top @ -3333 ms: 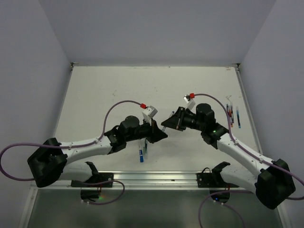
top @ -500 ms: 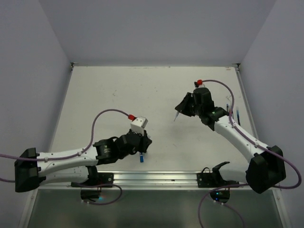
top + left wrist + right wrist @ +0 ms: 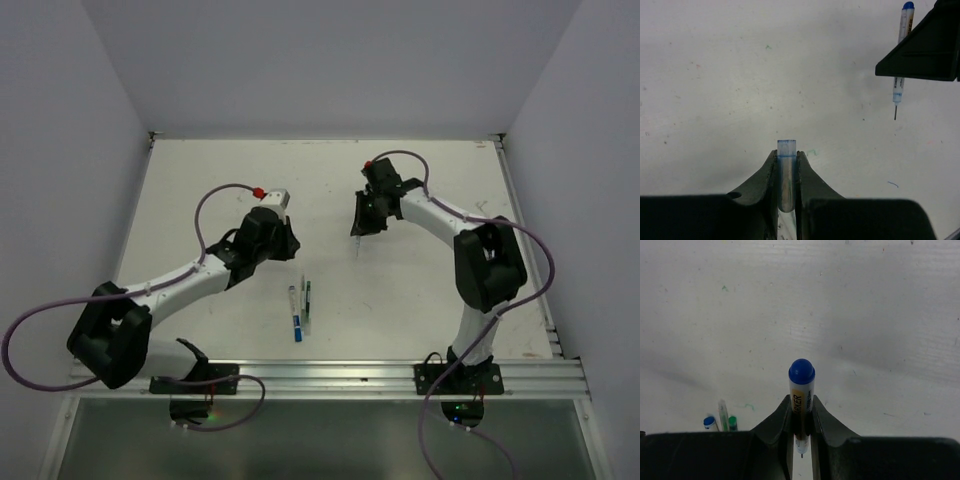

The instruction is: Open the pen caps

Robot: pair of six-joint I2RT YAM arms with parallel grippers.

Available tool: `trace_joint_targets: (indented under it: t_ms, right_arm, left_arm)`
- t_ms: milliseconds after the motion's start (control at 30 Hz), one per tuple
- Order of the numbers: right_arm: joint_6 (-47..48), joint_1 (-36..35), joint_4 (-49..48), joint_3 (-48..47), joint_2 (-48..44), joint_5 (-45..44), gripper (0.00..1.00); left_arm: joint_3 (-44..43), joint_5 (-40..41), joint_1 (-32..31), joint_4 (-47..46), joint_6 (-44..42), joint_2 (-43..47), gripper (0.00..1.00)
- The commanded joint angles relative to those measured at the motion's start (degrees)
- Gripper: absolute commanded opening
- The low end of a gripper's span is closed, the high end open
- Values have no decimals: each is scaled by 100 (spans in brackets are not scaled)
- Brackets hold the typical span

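Both arms have swung toward the far side since earlier. My left gripper [image 3: 786,157] pinches the pulled-off cap [image 3: 786,147], and my right gripper [image 3: 801,402] clamps the bare-tipped pen [image 3: 801,374]. I hold them well apart so neither snags. The other pens [image 3: 297,320] lie near centre.

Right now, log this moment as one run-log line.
left gripper: shut on pen cap | right gripper: shut on blue-ended pen, tip bare | other pens: lying on table, ungripped
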State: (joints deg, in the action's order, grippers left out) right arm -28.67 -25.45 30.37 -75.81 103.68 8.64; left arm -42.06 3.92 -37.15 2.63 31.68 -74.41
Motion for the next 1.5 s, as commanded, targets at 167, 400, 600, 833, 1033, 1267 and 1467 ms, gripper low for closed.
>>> trace_joint_targets:
  t_ms: [167, 400, 600, 833, 1033, 1267, 1467]
  right_arm:
    - [432, 14, 663, -1322, 1074, 138, 0]
    - [467, 5, 733, -1840, 1663, 41, 0]
    - [520, 14, 725, -2095, 1910, -82, 5]
    - [476, 5, 584, -2061, 1989, -135, 11]
    - [371, -47, 479, -2043, 2095, -126, 11]
    - [327, -118, 479, -2148, 2209, -196, 16]
    - [344, -144, 505, -2183, 2262, -275, 24]
  left_arm:
    - [-785, -59, 366, -957, -698, -1136, 0]
    - [-1462, -23, 594, -738, -813, -2094, 0]
    - [-2077, 214, 612, 244, -638, -2727, 0]
    - [-2428, 188, 612, 1114, -321, -3096, 0]
    - [-2657, 337, 612, 1714, -312, -3246, 0]
    - [-2913, 522, 621, 2101, -400, -3448, 0]
    - [-3045, 364, 621, 2110, -408, -3685, 5]
